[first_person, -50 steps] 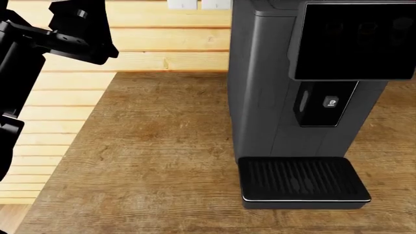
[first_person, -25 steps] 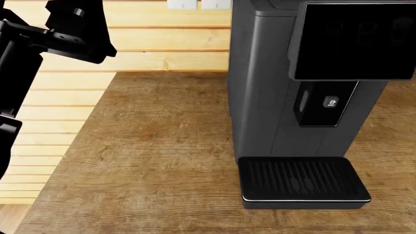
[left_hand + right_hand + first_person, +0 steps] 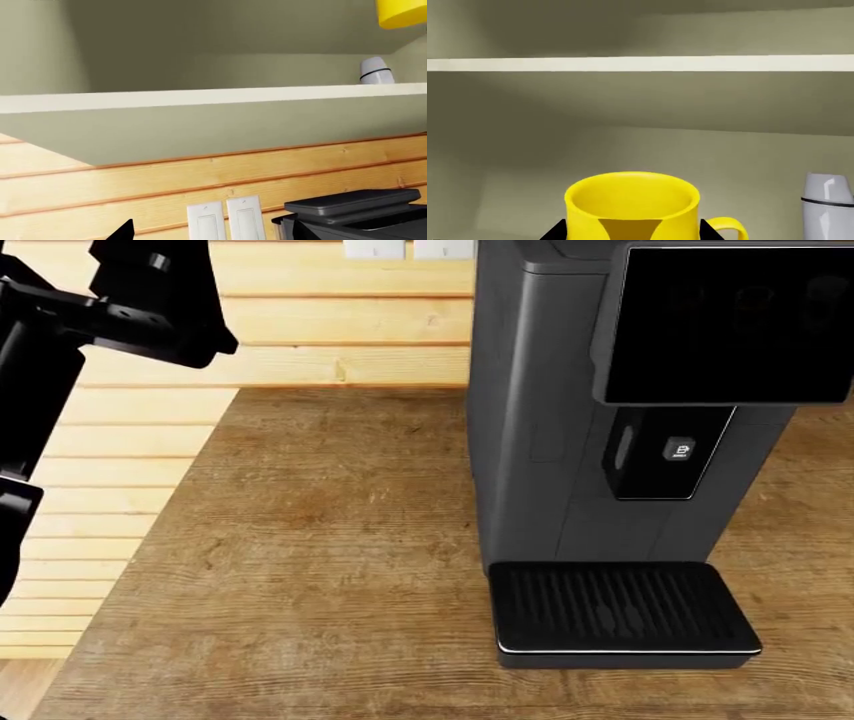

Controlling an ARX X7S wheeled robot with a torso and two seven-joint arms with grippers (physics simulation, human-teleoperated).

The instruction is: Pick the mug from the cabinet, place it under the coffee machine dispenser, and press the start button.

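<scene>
The yellow mug (image 3: 632, 202) sits between my right gripper's (image 3: 632, 231) two black fingertips (image 3: 554, 231), which press its sides, inside the pale green cabinet (image 3: 640, 63). Its small handle points away to one side. In the left wrist view the mug's base (image 3: 400, 14) shows well above the cabinet's shelf edge (image 3: 213, 97). My left gripper (image 3: 210, 232) is open and empty, raised in front of the wooden wall. The left arm (image 3: 120, 310) shows at the head view's upper left. The coffee machine dispenser (image 3: 667, 452) hangs over the empty drip tray (image 3: 621, 607).
A white-and-grey shaker (image 3: 826, 202) stands in the cabinet beside the mug; it also shows in the left wrist view (image 3: 375, 70). Two white wall switches (image 3: 227, 220) are on the plank wall. The dark grey machine (image 3: 534, 410) stands on the wooden counter (image 3: 307, 570).
My left arm has shifted slightly up and to the left in the head view. The counter and machine are unchanged.
</scene>
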